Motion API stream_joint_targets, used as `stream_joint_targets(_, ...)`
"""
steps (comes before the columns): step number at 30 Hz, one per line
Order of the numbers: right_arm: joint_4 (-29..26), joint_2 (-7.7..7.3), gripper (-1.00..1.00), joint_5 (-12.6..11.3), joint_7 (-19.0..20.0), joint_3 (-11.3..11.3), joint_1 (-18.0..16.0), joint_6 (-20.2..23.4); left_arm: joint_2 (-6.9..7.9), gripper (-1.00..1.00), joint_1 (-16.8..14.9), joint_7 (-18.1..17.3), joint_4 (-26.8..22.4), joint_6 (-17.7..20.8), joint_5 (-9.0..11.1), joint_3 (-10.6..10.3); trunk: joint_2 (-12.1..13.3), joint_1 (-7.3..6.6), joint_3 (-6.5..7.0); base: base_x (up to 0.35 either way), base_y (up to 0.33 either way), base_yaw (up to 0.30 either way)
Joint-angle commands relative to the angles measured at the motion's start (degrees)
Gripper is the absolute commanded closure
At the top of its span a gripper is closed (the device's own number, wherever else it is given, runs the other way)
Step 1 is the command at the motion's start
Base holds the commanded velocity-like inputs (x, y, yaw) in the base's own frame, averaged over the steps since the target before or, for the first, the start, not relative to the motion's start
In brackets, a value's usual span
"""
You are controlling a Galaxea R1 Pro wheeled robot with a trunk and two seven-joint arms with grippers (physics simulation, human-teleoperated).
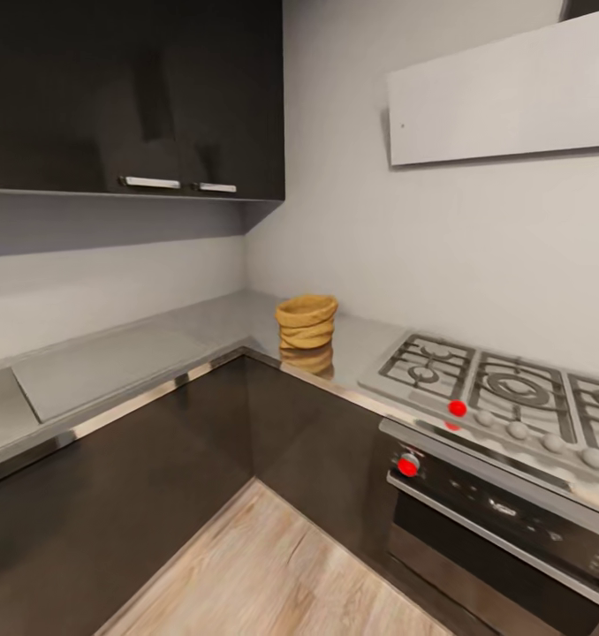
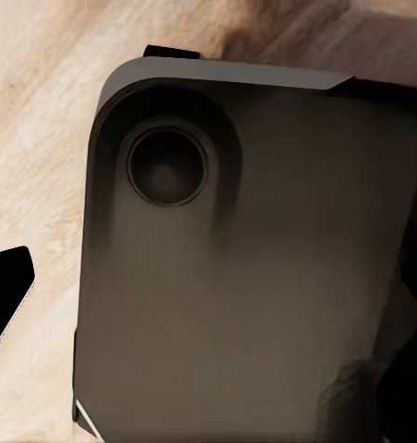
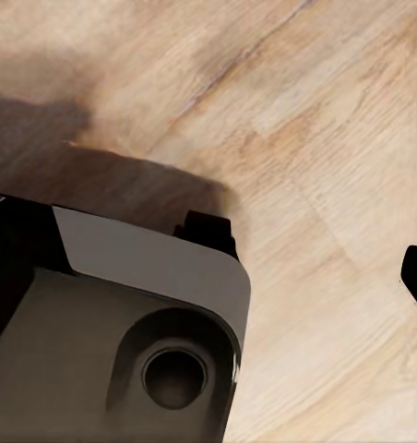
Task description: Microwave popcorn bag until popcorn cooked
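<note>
Currently the popcorn bag stands upright in the worktop corner, just beside the gas hob. Soft, light sack — probably best pinched at the rolled rim. Gripper state — open and empty for both arms.

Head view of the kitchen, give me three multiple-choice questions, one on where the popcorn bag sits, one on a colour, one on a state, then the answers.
1. Where is the popcorn bag?
A. on the countertop in the corner, left of the gas hob
B. on the floor
C. on the hob grates

2. What colour are the lit dots on the hob's front?
A. green
B. red
C. blue

3. How does the bag stand?
A. tipped over
B. held in an end effector
C. upright, mouth up

Answers: 1 A, it sits on steel beside the hob; 2 B, the dots glow red; 3 C, its rolled rim faces up, untouched.
</note>
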Motion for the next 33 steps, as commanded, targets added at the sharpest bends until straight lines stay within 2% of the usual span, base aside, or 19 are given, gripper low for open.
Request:
stream_joint_targets(1, 0.2, 0.0, -1.0, 0.3, 0.0, -0.1, -0.1, -0.1, -0.02, -1.0, 0.0, 0.0, 0.0, -0.2, 0.5, 0.1, 0.0, 0.03, -0.06, 0.321, 0.0, 0.0)
stream_joint_targets(9, 0.2, 0.0, -1.0, 0.3, 0.0, -0.1, -0.1, 0.0, -0.03, -1.0, 0.0, 0.0, 0.0, -0.2, 0.5, 0.1, 0.0, 0.03, -0.06, 0.321, 0.0, 0.0)
stream_joint_targets(21, 0.2, 0.85, -1.0, 0.2, -0.1, -0.2, 0.1, 0.3, 0.55, -1.0, 0.0, 0.0, -0.6, -1.5, 0.8, 0.1, 0.0, 0.03, -0.06, 0.0, 0.0, 0.001)
stream_joint_targets(33, 0.2, 0.79, -1.0, 0.2, 0.0, -0.2, 0.3, 0.6, 0.54, -1.0, 0.0, 0.0, -0.6, -1.5, 0.8, 0.1, 0.0, 0.03, -0.06, 0.0, 0.0, 0.165)
